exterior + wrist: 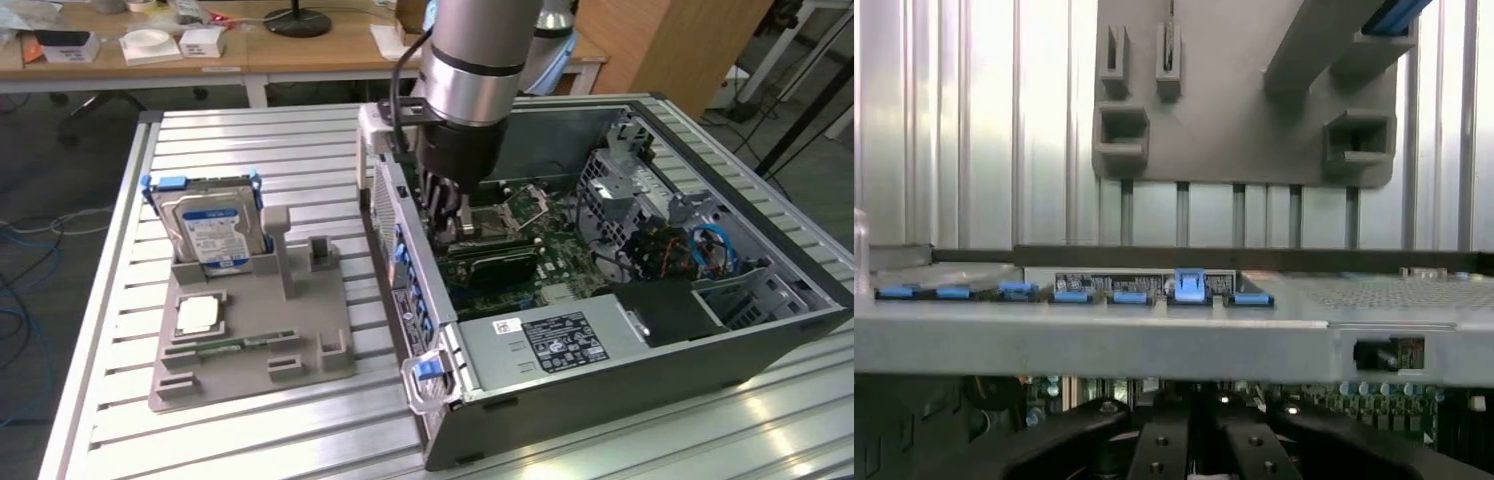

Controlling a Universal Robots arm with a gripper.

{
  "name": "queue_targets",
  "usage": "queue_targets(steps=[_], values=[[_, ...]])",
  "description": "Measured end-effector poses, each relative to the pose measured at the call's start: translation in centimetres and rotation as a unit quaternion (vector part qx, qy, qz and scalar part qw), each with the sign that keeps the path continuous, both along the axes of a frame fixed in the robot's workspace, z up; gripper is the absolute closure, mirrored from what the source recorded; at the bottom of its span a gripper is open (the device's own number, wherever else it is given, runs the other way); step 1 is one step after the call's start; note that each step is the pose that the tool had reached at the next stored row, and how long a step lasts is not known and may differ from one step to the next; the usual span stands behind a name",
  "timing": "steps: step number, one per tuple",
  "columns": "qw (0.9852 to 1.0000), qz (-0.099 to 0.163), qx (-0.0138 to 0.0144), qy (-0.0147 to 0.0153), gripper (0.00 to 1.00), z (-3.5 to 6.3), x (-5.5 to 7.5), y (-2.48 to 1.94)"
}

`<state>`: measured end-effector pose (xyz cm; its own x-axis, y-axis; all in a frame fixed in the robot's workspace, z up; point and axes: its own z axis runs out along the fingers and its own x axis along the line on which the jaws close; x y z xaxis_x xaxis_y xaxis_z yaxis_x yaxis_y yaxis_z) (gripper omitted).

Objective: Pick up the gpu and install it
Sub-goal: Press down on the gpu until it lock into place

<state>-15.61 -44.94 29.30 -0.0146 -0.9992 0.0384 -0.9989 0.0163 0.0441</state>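
Jaws pinched tight inside ribbed-metal computer case [641, 340], above flat black-cooler gpu [497, 266]

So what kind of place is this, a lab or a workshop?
Most likely a robotics lab or test bench: an opened computer case sits on a slatted aluminium table, a grey fixture holds a hard drive, and wooden desks stand behind.

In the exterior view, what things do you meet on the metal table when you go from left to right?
Hard drive standing in the grey holder → gripper reaching down into the open computer case → blue cables inside the case.
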Motion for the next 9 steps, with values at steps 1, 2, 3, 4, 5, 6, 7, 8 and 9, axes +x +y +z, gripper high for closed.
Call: queue_targets(steps=[1, 2, 3, 4, 5, 6, 7, 8, 9], values=[[1.0, 0.0, 0.0003, 0.0004, 0.89, 0.08, 0.4, -0.01], [1.0, 0.0, 0.0016, 0.0004, 0.89, 0.08, 0.9, -0.01], [1.0, 0.0, 0.003, 0.0005, 0.89, 0.09, 1.3, -0.01], [1.0, 0.0, 0.0044, 0.0004, 0.89, 0.08, 1.8, -0.01], [1.0, 0.0, 0.0057, 0.0005, 0.89, 0.1, 2.2, -0.02], [1.0, 0.0, 0.0071, 0.0009, 0.89, 0.1, 2.4, -0.04], [1.0, 0.0, 0.0072, 0.0008, 0.89, 0.09, 2.4, -0.04], [1.0, 0.0, 0.0072, 0.0008, 0.89, 0.09, 2.4, -0.04], [1.0, 0.0, 0.0072, 0.0009, 0.89, 0.1, 2.4, -0.04]])
